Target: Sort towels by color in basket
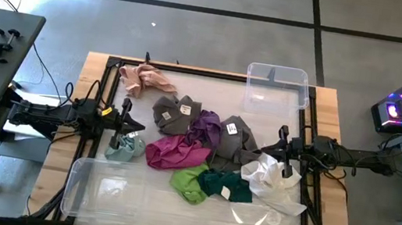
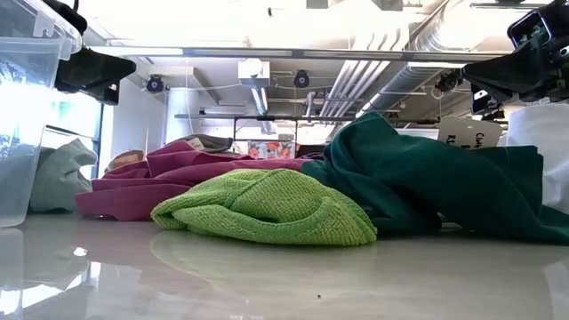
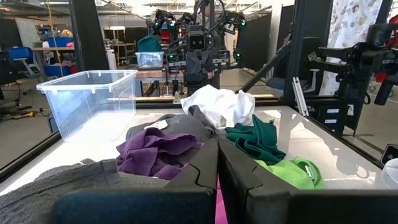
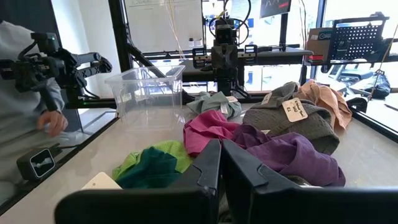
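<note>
Towels (image 1: 204, 148) heaped mid-frame in the high view — peach-pink one (image 1: 146, 80) apart at upper left. Left gripper (image 1: 130, 124) pinched together at the heap's left edge, holding nothing; right gripper (image 1: 275, 147) likewise pressed together, empty, at right — above the white towel (image 1: 273, 186).

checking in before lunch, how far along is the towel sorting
Nothing looks sorted yet: the two clear bins hold no towels. Both the left gripper and the right gripper are shut, holding nothing. Still left: the whole pile, from the peach towel to the white towel.
</note>
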Tool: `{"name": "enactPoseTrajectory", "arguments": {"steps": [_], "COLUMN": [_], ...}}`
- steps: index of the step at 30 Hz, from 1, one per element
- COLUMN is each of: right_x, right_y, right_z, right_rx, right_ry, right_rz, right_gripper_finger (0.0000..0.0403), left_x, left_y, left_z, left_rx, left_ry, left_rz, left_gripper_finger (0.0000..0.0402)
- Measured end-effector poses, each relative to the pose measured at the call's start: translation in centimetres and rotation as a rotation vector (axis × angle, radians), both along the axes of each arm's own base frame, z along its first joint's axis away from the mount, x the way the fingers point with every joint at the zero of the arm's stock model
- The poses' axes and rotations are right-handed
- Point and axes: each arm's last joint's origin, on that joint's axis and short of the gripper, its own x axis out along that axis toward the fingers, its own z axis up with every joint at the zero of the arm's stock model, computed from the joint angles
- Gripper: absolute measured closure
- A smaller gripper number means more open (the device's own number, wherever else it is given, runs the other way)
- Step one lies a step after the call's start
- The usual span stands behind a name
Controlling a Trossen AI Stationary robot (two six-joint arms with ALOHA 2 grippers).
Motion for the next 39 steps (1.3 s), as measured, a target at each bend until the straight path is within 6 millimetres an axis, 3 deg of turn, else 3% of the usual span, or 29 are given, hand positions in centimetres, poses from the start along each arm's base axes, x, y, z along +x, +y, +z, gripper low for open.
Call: {"name": "enactPoseTrajectory", "arguments": {"steps": [8,20,28,34,39], "right_x": [0.00,-0.02,-0.02,-0.05,-0.03], "right_y": [-0.01,-0.72,-0.72,-0.72,-0.55], "right_z": [0.00,0.27,0.29,0.69,0.77], "right_rx": [-0.010,-0.046,0.101,0.435,0.453], "right_ry": [-0.001,-0.028,-0.034,-0.084,-0.082], "right_rz": [-0.003,-0.249,-0.247,-0.227,-0.176], "right_gripper_finger": [0.0393,0.0393,0.0393,0.0393,0.0393], "left_x": [0.00,0.00,0.00,0.00,0.00], "left_y": [0.00,0.00,0.00,0.00,0.00], "left_z": [-0.01,-0.01,0.00,-0.01,-0.01], "left_rx": [0.000,0.000,0.000,0.000,0.000], "left_ry": [0.000,0.001,0.000,0.001,0.001], "left_rz": [0.000,0.000,0.000,0.000,0.000], "left_gripper_finger": [0.0401,0.0401,0.0402,0.0401,0.0402]}}
